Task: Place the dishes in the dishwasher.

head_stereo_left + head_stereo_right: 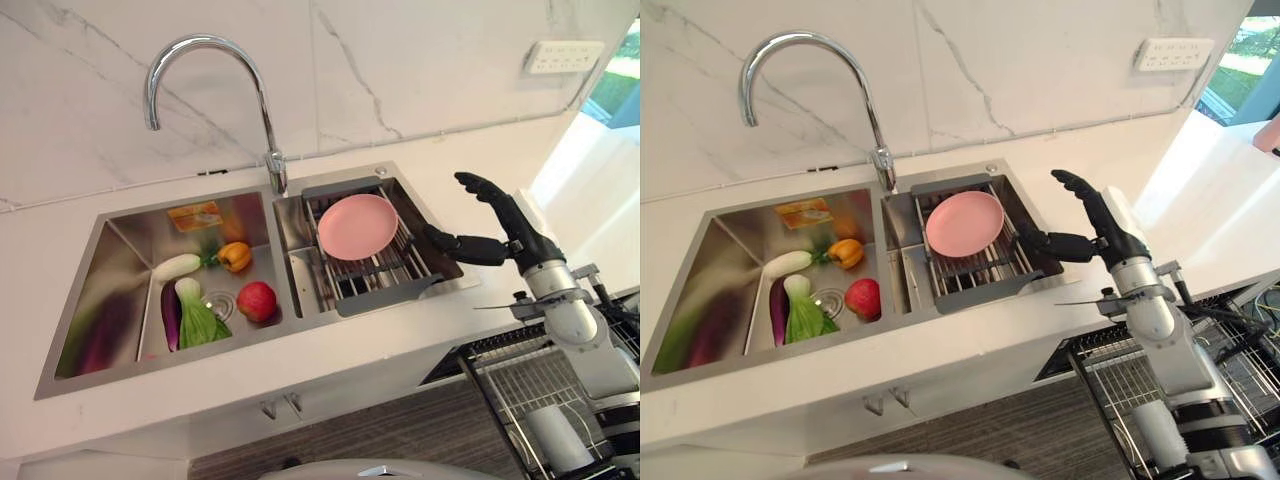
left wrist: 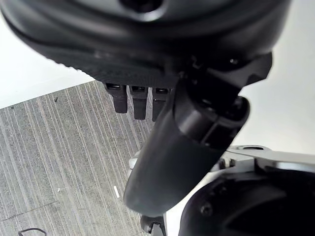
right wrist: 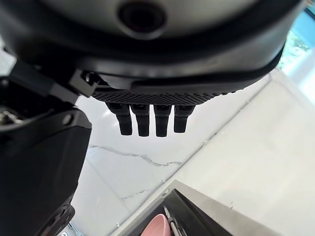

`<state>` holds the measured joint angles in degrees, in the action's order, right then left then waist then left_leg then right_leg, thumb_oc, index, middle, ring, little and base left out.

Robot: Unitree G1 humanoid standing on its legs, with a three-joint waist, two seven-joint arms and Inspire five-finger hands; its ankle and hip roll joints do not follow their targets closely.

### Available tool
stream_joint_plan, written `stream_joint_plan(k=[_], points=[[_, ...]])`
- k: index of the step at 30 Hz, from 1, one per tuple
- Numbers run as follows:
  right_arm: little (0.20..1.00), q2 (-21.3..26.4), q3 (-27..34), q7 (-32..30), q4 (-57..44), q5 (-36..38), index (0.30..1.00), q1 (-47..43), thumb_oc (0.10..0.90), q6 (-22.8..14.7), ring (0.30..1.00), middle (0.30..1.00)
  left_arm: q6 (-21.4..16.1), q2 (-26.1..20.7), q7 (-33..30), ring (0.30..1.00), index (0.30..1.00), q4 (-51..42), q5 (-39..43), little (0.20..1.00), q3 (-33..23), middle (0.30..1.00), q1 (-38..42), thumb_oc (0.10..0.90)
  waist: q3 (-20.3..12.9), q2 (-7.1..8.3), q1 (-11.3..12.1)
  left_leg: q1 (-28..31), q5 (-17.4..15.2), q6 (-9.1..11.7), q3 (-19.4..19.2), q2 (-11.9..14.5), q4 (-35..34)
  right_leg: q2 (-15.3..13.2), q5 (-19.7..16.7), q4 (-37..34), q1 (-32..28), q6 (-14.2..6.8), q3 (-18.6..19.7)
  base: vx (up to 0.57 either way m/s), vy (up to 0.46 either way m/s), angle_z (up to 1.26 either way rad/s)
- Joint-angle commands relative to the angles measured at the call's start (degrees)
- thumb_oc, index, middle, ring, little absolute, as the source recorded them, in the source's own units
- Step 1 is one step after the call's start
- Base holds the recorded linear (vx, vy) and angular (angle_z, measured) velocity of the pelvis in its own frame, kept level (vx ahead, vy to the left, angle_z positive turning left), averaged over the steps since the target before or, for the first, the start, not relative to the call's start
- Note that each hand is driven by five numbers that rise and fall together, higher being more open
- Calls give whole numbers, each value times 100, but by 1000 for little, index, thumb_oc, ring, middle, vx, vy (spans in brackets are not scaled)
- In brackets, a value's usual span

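Observation:
A pink plate point(image 1: 357, 226) leans on the metal drying rack point(image 1: 380, 270) set in the right basin of the steel sink point(image 1: 120, 365). My right hand point(image 1: 505, 228) hovers open just right of the rack, above the white counter, its thumb pointing toward the plate and its fingers point(image 3: 150, 119) straight. It holds nothing. The plate's rim point(image 3: 156, 225) shows below that hand in the right wrist view. The open dishwasher's wire rack point(image 1: 535, 395) sits below the counter at the lower right. My left hand point(image 2: 162, 147) hangs over grey striped floor, fingers straight, empty.
The left basin holds vegetables: a white radish point(image 1: 178, 266), an orange pepper point(image 1: 236, 256), a red apple point(image 1: 257, 300), an aubergine point(image 1: 171, 315) and greens point(image 1: 203, 322). A tall curved tap point(image 1: 205, 90) rises behind the sink. A white cup point(image 1: 553, 437) stands in the dishwasher rack.

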<state>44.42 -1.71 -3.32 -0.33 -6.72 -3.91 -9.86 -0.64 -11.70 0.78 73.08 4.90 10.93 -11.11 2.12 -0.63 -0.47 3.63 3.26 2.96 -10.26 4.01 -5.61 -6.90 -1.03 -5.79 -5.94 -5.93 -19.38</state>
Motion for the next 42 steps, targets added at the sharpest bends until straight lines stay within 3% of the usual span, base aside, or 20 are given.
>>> stream_joint_plan(k=[1, 8, 10, 16, 22, 42], points=[[900, 333, -120, -214, -204, -491, 900, -1180, 800, -510, 900, 900, -332, 197, 220, 900, 900, -38, -75, 900, 158, 900, 644, 800, -150, 42, 153, 304, -336, 133, -72, 358, 61, -411, -143, 79, 106, -451, 98, 11, 5, -6], [900, 736, -1172, -288, 320, -1609, 900, -1971, 800, -369, 900, 900, -330, 144, 227, 900, 900, -60, -135, 900, 300, 900, 674, 800, -151, 69, 264, 307, -333, 135, -49, 367, 61, -418, -143, 79, 97, -451, 71, 8, 5, -3], [900, 733, -1216, -303, 352, -1614, 900, -2017, 800, -374, 900, 900, -329, 153, 227, 900, 900, -62, -133, 900, 286, 900, 674, 800, -147, 62, 248, 307, -334, 135, -49, 368, 61, -417, -143, 79, 96, -451, 71, 0, 0, 0], [900, 701, -2113, -543, 1449, -2188, 900, -2841, 800, -147, 900, 900, -321, 103, 169, 900, 900, -19, -106, 900, 432, 900, 685, 800, -127, 134, 416, 252, -314, 144, 68, 368, 61, -400, -118, 79, 71, -437, -8, 12, -1, 5], [900, 565, -2440, -733, 2137, -2477, 900, -3173, 800, 40, 900, 900, -317, 51, 111, 900, 900, 31, -138, 900, 433, 900, 638, 800, -99, 155, 503, 214, -307, 142, 130, 351, 61, -412, -114, 79, 58, -437, -69, 15, 2, 10], [900, 215, -2842, -1538, 2767, -4029, 900, -3553, 800, 618, 900, 900, -320, 9, 5, 900, 900, -281, -226, 900, 659, 900, 614, 800, -43, 135, 669, 166, -350, 121, 249, 315, 61, -424, -75, 79, 45, -451, -149, 9, -1, 1]])
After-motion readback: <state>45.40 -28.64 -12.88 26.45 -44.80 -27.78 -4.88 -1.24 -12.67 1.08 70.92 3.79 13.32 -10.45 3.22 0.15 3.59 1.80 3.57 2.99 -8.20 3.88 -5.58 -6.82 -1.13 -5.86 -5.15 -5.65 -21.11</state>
